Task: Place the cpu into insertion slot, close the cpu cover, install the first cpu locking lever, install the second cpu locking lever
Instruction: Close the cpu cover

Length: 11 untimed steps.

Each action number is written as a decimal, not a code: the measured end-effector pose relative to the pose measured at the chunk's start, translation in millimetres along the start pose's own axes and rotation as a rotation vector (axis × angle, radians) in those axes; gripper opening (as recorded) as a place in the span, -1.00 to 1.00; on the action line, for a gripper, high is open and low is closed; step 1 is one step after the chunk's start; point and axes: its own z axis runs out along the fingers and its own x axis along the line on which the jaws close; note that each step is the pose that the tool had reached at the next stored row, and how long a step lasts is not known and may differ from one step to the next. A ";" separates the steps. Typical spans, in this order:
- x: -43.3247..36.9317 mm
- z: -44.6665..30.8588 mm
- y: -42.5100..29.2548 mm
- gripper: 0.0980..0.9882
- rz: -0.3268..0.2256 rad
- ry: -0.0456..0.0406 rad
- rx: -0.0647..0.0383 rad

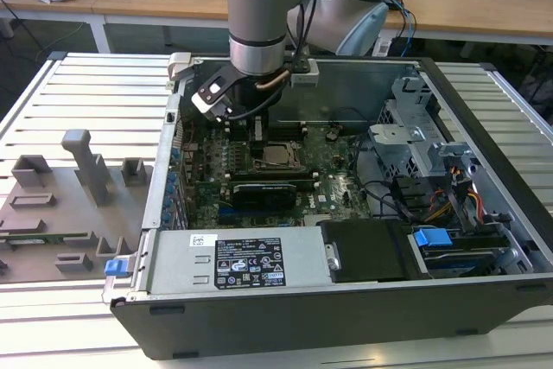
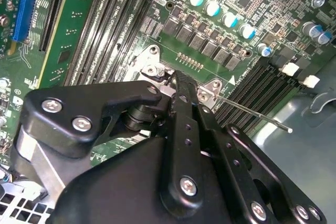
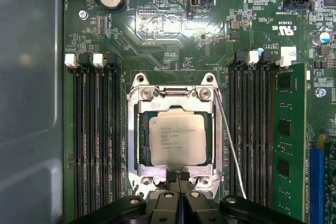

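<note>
Gripper (image 3: 178,178) first: black linkage fills the near part of both wrist views, fingers pinched together with no gap and nothing between them. Their joined tip rests on the near edge of the cpu cover (image 3: 132,129).

Computer case (image 1: 164,179) lies open under the arm, and the hand reaches down into it. Green motherboard (image 3: 157,24) spreads all around the hand. Long black memory slots (image 3: 97,140) flank the hand on both sides, and one green memory stick (image 3: 286,145) is seated further out on one side.

Cpu cover looks folded down flat, its window framing the chip, with the hinge end on the far side from the fingertips. Insertion slot (image 3: 143,145) shows as a dark rim inside the frame, right ahead of the fingertips. Cpu (image 3: 177,139) is seated in it, silver top up, just beyond the fingertips and not touched by them.

Thin wire locking lever (image 3: 231,145) stands free beside the hand, not latched. The other lever's state I can't tell.

Step in hand reads as closing the cover. To do it well, probably:
- press straight down on the frame edge
- keep the tip off the chip top
- don't slide sideways into the wire
- keep the force light, because the pins under the chip are fragile
</note>
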 end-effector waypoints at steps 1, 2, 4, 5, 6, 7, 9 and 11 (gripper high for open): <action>0.0 0.5 0.0 -0.98 -0.001 -0.0002 0.000; -0.1 0.7 0.3 -0.98 -0.001 -0.0003 0.000; 0.0 1.0 2.0 -0.98 -0.002 0.0000 0.000; 0.0 1.2 4.0 -0.98 -0.003 0.0002 0.000; 0.0 1.2 5.6 -0.98 -0.003 0.0003 0.000; 0.0 1.2 6.6 -0.98 -0.004 0.0003 0.000; 0.0 1.2 9.1 -0.98 -0.005 0.0002 0.000; 0.0 1.3 11.9 -0.98 -0.005 0.0001 0.000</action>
